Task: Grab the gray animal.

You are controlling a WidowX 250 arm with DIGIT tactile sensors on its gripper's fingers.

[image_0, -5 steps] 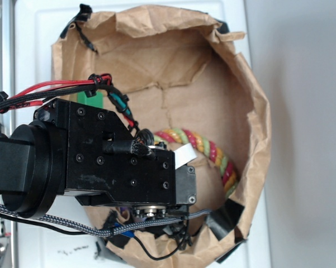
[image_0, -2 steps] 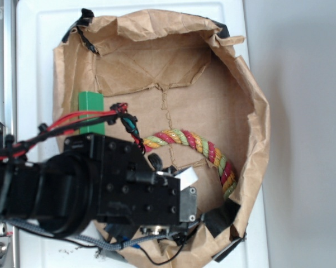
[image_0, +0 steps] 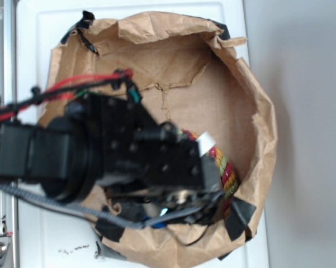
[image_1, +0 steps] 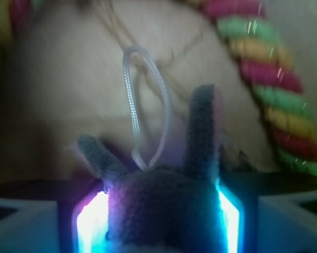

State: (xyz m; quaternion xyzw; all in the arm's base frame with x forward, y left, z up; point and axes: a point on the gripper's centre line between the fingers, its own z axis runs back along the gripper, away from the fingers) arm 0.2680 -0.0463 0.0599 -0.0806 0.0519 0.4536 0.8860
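- Wrist view: I see the gray animal [image_1: 166,211] sitting between the two glowing fingers [image_1: 89,224], its gray head filling the gap from one pad to the other
- Both pads press against the sides of the head, so I read the gripper [image_1: 161,224] as closed on the gray animal
- One ear stands upright on the right side of the head; the other leans out low to the left
- A thin white loop [image_1: 147,105] rises from the top of the head, between the ears
- The multicoloured rope [image_1: 274,95] curves across the upper right of the wrist view, apart from the toy
- Exterior view: my arm [image_0: 117,151] reaches in from the left edge of the paper bag [image_0: 257,111] and covers its lower middle; the picture is motion-blurred there
- From this view I cannot see the toy itself; the arm's black body hides it
- A short stretch of the rope [image_0: 226,173] shows just right of the arm, near the bag's lower right wall
- The bag lies on a white surface [image_0: 33,33]
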